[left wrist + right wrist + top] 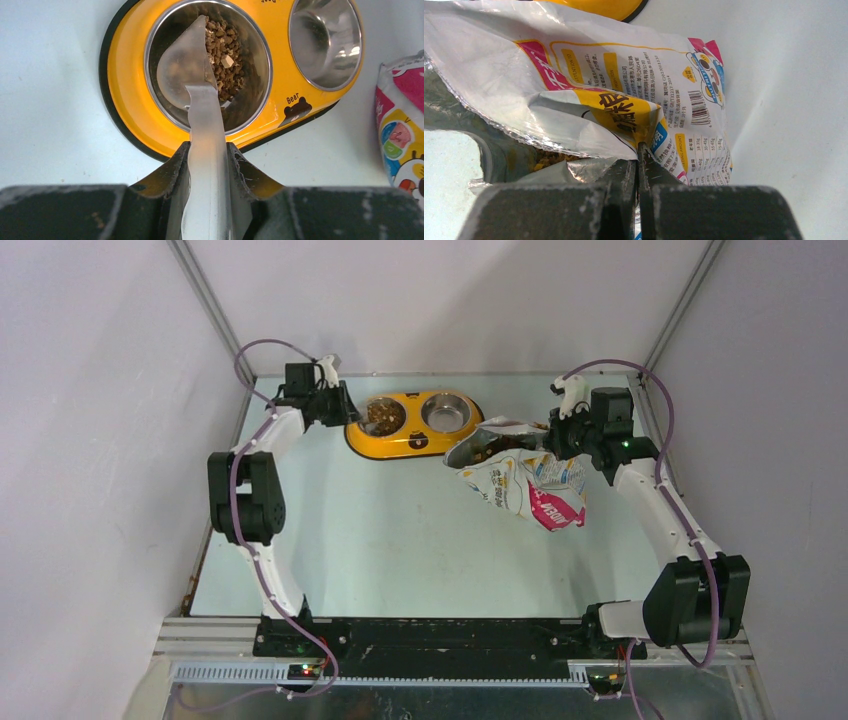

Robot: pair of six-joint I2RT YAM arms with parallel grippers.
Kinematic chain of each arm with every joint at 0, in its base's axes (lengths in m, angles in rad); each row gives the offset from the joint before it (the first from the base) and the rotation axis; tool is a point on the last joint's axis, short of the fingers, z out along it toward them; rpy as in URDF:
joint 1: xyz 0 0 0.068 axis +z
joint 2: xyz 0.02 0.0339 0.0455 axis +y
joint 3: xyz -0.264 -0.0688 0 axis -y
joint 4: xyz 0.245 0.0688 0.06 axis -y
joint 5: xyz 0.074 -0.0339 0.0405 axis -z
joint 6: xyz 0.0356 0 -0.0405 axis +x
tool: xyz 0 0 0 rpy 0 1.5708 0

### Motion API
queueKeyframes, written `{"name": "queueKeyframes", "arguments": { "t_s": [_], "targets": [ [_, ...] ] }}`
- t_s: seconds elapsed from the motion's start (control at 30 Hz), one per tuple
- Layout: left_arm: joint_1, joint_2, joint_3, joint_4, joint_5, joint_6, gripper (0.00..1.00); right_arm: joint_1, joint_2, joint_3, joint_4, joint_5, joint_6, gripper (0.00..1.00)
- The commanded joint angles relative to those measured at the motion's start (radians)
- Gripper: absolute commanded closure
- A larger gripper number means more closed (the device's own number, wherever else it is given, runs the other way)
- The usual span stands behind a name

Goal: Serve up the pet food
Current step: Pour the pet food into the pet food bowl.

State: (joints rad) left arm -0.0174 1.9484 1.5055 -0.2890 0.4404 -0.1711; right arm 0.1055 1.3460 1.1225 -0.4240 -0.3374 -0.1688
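Brown pet food kibble [227,55] lies in the left steel cup [385,416] of the yellow double bowl [127,110]. My left gripper [209,147] is shut on the handle of a clear plastic scoop [187,70]. The scoop is turned on its side over that cup, and I see no kibble in it. The right steel cup [325,40] is empty. My right gripper [639,160] is shut on a fold of the foil bag [599,75], holding its mouth open just right of the bowl. More kibble [546,161] shows inside the bag [520,475].
The bowl [413,445] stands near the table's back edge, with the enclosure's back wall just behind it. The bag's pink base [558,510] rests on the table toward the right wall. Both arms reach to the back of the table.
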Motion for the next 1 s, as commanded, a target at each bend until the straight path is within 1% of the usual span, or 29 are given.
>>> {"name": "queueKeyframes", "arguments": {
  "t_s": [0.0,0.97],
  "targets": [
    [-0.019,-0.046,0.038,-0.045,-0.104,0.087,1.00,-0.012,-0.028,-0.016,-0.049,0.035,-0.023,1.00],
    [-0.056,-0.128,0.124,-0.152,-0.182,0.219,1.00,-0.013,-0.028,-0.015,-0.052,0.032,-0.026,1.00]
  ]
}}
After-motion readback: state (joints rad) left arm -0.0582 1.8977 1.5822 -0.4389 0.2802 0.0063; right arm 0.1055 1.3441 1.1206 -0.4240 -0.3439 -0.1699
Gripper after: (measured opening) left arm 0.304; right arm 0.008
